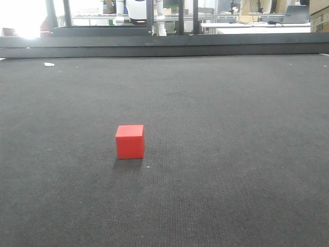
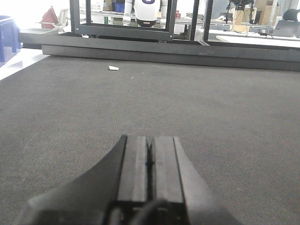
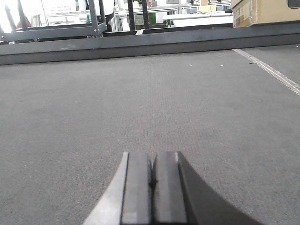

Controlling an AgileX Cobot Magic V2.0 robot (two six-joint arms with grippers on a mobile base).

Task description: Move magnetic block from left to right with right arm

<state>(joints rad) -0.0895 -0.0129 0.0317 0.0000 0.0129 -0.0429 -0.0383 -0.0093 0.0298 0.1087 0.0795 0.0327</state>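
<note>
The magnetic block (image 1: pixel 130 141), a small bright red cube, rests alone on the dark grey table mat (image 1: pixel 231 154), a little left of centre in the front view. No arm shows in that view. My left gripper (image 2: pixel 150 138) is shut, its two pads pressed together with nothing between them. My right gripper (image 3: pixel 152 154) is shut too, over bare mat. The block does not show in either wrist view.
A dark raised ledge (image 1: pixel 164 46) runs along the far edge of the table. A small white scrap (image 1: pixel 49 64) lies at the far left, also seen from the left wrist as the scrap (image 2: pixel 113 68). A cardboard box (image 3: pixel 265 11) stands beyond the far right.
</note>
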